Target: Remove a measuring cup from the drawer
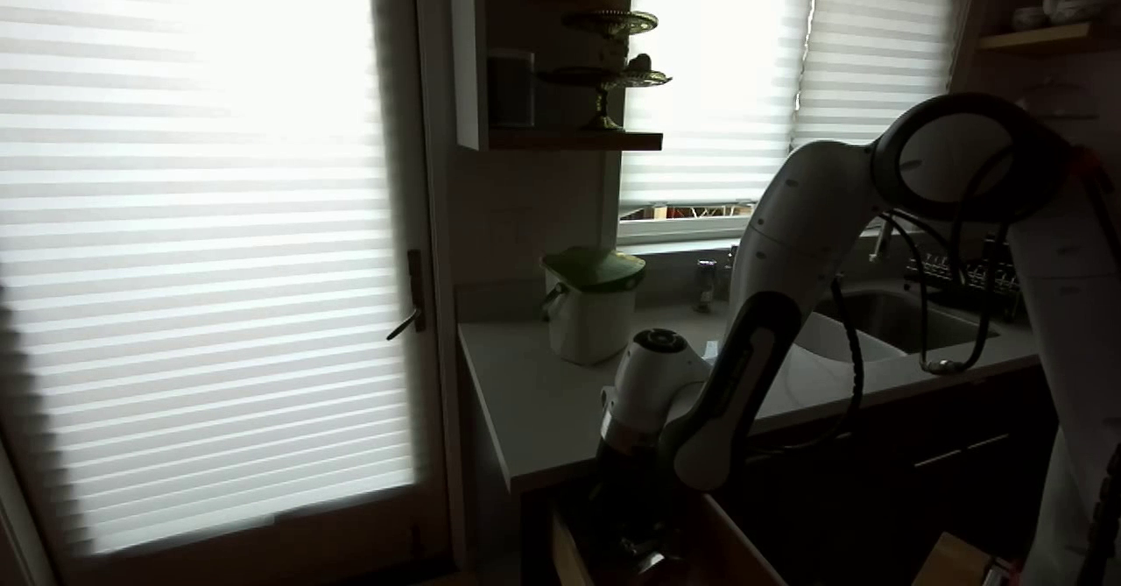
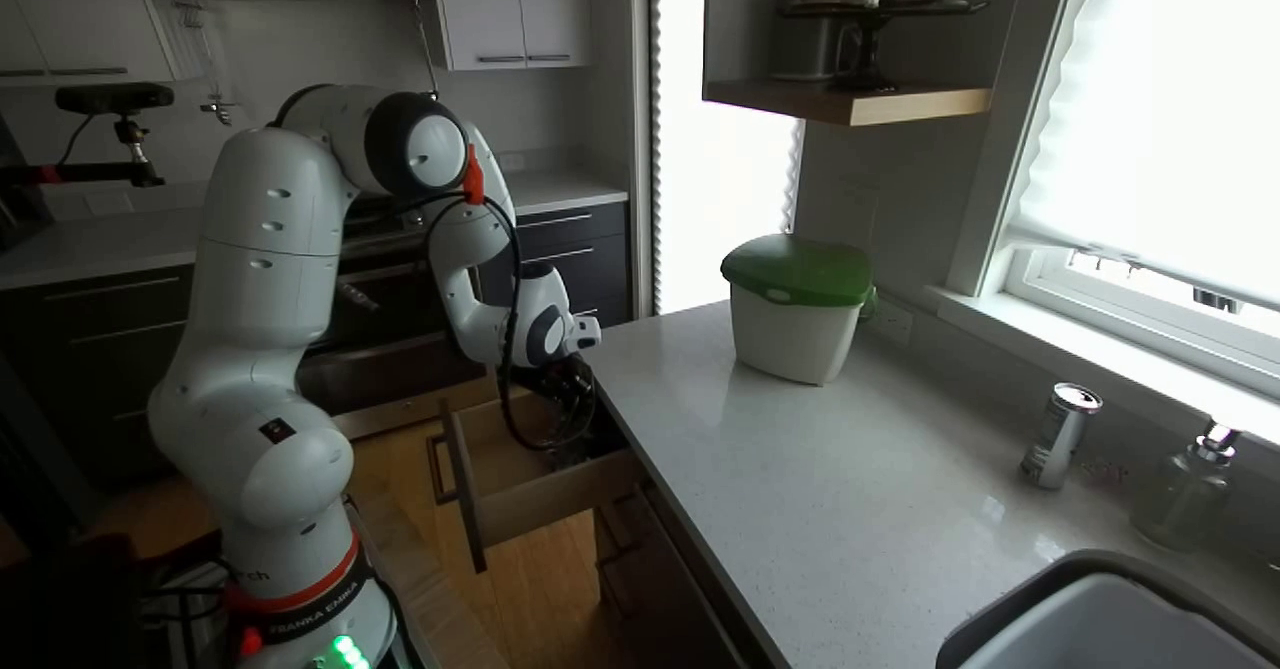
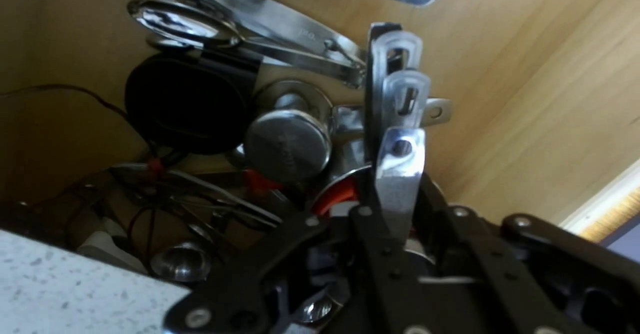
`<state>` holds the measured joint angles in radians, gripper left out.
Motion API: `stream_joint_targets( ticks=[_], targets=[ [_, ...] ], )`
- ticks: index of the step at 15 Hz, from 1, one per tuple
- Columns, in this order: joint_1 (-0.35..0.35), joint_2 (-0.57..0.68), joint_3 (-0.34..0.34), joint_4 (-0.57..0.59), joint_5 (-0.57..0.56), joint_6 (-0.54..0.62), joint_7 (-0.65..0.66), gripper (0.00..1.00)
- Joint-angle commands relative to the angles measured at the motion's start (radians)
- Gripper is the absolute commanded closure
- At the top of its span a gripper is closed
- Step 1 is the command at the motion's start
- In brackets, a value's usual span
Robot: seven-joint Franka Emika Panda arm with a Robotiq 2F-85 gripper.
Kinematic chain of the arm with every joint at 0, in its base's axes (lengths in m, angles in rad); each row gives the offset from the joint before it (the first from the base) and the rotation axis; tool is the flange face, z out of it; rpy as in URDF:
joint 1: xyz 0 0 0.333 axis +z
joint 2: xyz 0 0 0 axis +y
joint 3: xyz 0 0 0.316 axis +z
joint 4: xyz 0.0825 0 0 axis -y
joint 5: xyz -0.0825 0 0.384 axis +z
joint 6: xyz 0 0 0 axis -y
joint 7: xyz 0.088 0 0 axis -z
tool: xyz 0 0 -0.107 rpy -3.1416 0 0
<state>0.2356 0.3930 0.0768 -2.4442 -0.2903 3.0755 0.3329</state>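
Note:
The wooden drawer (image 2: 560, 494) is pulled out beneath the counter; its side wall (image 1: 740, 538) also shows in an exterior view. The wrist view shows the wooden drawer floor (image 3: 520, 99) and utensils. My gripper (image 3: 400, 199) points down into the drawer in both exterior views (image 1: 635, 503) (image 2: 570, 384). Its fingers stand on either side of a shiny metal handle (image 3: 400, 157), apparently of a measuring cup. Behind are clear-ended handles (image 3: 407, 92) and a metal cup with red inside (image 3: 340, 194), partly hidden. The fingers are closed on the handle.
The pale speckled counter edge (image 3: 75, 289) borders the drawer. A metal cylinder (image 3: 287, 144), a black oval object (image 3: 187, 102), a metal scoop (image 3: 182, 22) and tangled utensils (image 3: 190, 214) lie in the drawer. A green-lidded bin (image 2: 795, 299) stands on the counter.

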Motion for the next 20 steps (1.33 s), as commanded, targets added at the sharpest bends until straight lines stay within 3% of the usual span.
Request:
stream_joint_targets(
  ticks=[1,5,11,20],
  targets=[
    [-0.044,-0.047,0.054,-0.058,0.112,0.004,-0.092,0.94],
    [-0.107,-0.083,0.127,-0.098,0.219,-0.002,-0.188,0.94],
    [-0.277,-0.14,0.313,-0.157,0.353,-0.003,-0.348,0.94],
    [-0.67,-0.218,0.733,-0.194,0.398,-0.172,-0.69,0.94]
  ],
)
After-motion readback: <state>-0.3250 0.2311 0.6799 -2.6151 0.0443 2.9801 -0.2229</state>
